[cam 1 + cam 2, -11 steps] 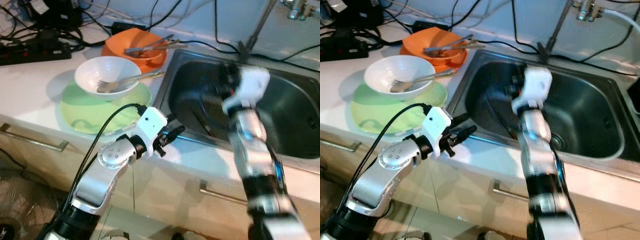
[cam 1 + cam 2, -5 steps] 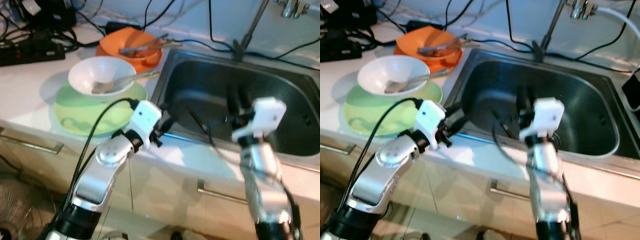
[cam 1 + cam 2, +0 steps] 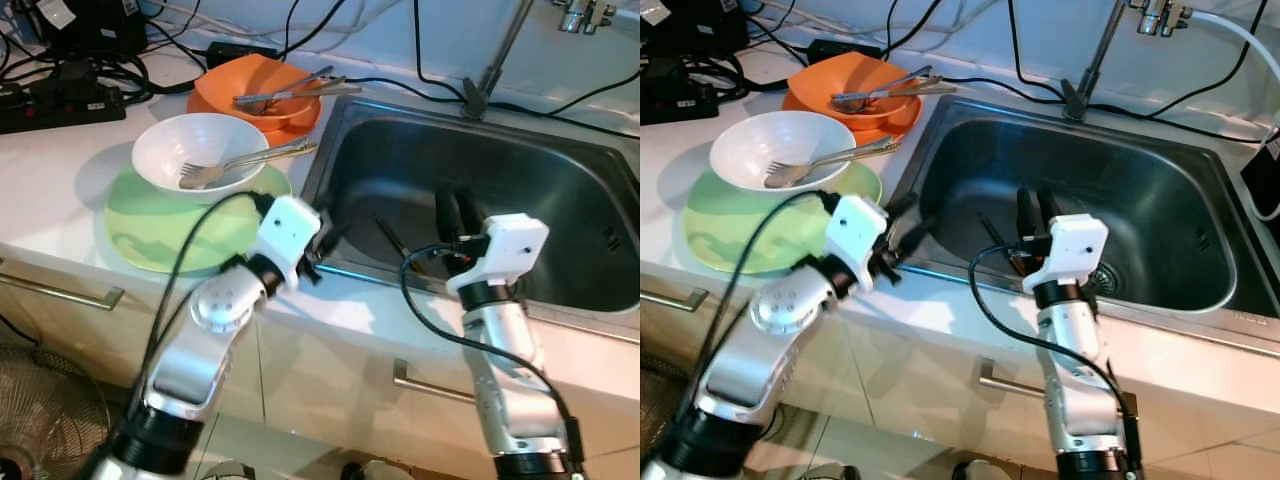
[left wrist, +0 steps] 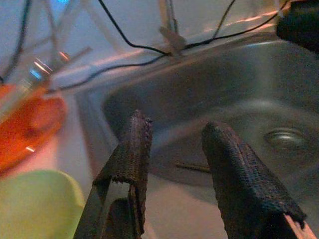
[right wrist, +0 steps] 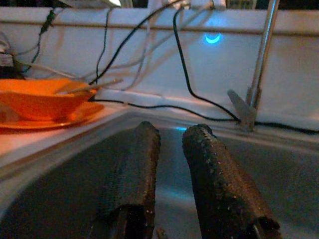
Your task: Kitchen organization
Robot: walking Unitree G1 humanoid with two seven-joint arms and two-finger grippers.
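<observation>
A white bowl (image 3: pixel 198 150) holding a fork (image 3: pixel 240 160) sits on a green plate (image 3: pixel 165 220) on the counter. Behind it an orange bowl (image 3: pixel 262 88) carries metal utensils (image 3: pixel 290 92). To their right lies the steel sink (image 3: pixel 560 190), with a thin dark utensil (image 3: pixel 392 238) on its bottom. My left gripper (image 3: pixel 325 228) hovers open over the sink's left rim, its fingers (image 4: pixel 129 159) empty. My right gripper (image 3: pixel 456 208) stands open above the sink near its front wall, fingers (image 5: pixel 214 169) a little apart with nothing between them.
A tap stem (image 3: pixel 498 55) and several black cables (image 3: pixel 400 80) run along the back wall. A power strip (image 3: pixel 60 100) lies at the counter's far left. Cabinet handles (image 3: pixel 430 385) sit below the counter edge. The drain (image 3: pixel 1102 278) lies just right of the right gripper.
My right arm has pulled back from high over the sink and come down near its front wall. My left gripper has moved up to the sink's left rim.
</observation>
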